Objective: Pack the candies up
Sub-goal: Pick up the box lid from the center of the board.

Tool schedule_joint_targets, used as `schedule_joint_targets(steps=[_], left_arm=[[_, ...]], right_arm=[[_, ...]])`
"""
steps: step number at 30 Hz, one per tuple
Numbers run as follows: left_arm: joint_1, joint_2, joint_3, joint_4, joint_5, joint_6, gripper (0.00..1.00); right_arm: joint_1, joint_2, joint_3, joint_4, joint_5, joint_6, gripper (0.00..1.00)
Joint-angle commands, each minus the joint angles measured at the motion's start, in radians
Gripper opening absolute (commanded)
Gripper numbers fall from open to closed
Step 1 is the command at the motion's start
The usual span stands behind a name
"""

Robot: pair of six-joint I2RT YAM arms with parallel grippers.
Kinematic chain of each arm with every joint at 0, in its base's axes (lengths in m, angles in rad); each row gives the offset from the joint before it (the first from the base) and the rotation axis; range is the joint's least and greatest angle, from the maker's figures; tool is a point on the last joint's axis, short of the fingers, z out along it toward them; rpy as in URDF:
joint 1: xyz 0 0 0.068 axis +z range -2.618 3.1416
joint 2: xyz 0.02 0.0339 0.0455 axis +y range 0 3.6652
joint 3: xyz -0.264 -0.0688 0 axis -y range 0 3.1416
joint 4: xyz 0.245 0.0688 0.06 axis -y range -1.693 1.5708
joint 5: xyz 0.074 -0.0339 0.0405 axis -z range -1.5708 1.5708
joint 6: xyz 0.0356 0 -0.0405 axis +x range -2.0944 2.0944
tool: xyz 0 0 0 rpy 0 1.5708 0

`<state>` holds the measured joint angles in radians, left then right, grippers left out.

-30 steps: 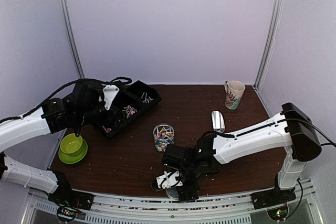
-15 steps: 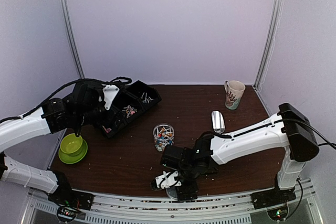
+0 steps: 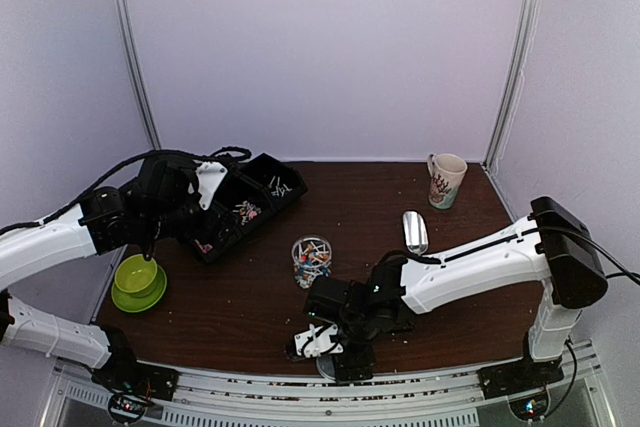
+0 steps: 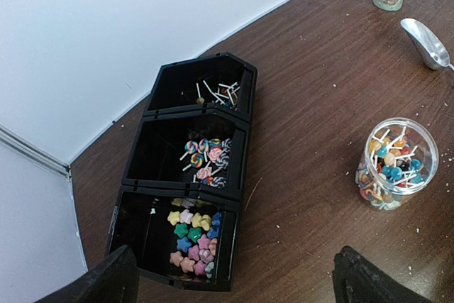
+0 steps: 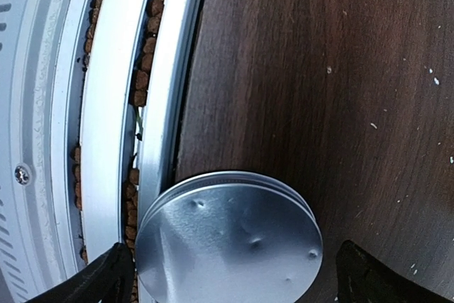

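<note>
The candies lie in a black three-part tray: star-shaped pastel ones in the near part, swirl lollipops in the middle, a few white-stick ones at the far end. More lollipops fill a clear jar to the right, also seen in the top view. My left gripper hangs open above the tray's near end, holding nothing. My right gripper stands open at the table's front edge, its fingers on either side of a dented metal lid.
A metal scoop lies right of the jar, and a patterned mug stands at the back right. A green bowl on a saucer sits at the left edge. The aluminium rail runs just beside the lid, with brown bits in its groove.
My right gripper has edged slightly left over the lid. The left arm has not moved.
</note>
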<state>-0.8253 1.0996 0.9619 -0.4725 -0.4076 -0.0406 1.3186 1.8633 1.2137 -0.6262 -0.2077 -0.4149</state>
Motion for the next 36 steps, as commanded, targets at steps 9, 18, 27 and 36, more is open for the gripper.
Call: schedule_joint_targets(steps=[9, 18, 27, 36], left_arm=[[0.008, 0.006, 0.010, 0.018, 0.006, -0.012, 0.98], [0.008, 0.008, 0.011, 0.018, 0.009, -0.013, 0.98], [0.008, 0.011, 0.011, 0.018, 0.013, -0.014, 0.98], [0.009, 0.013, 0.004, 0.021, 0.028, -0.023, 0.98]], right_arm=[[-0.017, 0.029, 0.014, -0.008, 0.011, 0.026, 1.00], [-0.026, 0.021, 0.024, -0.018, 0.001, 0.031, 0.94], [-0.031, 0.009, 0.036, -0.037, 0.000, 0.031, 0.92], [-0.071, -0.102, 0.033, -0.080, 0.018, 0.022, 0.92]])
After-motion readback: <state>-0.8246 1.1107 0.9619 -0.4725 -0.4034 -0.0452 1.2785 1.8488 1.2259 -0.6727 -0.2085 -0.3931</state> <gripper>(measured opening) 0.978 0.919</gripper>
